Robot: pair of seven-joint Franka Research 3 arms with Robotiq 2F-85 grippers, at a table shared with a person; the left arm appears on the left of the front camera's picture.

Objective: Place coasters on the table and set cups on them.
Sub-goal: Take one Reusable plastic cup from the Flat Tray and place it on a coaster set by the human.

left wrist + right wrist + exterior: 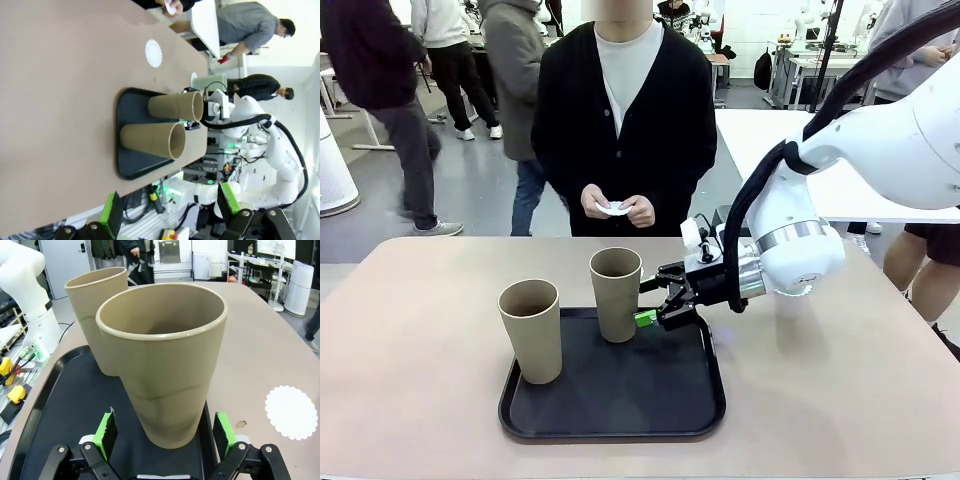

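**At the middle of the front view: right tool (653,298) nears the rear cup (616,295)**

In the right wrist view the tan cup stands upright, its long axis vertical. It sits dead ahead of the tool and just beyond the two green pads (106,434). The jaws are spread wide, with a gap showing on each side of the cup wall, so nothing is gripped yet. Moving forward around the cup, then closing, looks like all that is needed next.

The cup rests on the black tray (712,400), with a second tan cup (530,330) to its upper left. A white coaster (291,412) lies on the bare tabletop (840,390), just beside the tray at the lower right of that wrist view.

The left tool (170,207) hangs open and empty, well back from the tray, so the right arm is nearer. The person's hands (620,208) hold something small and white. No brand, label or writing is legible.
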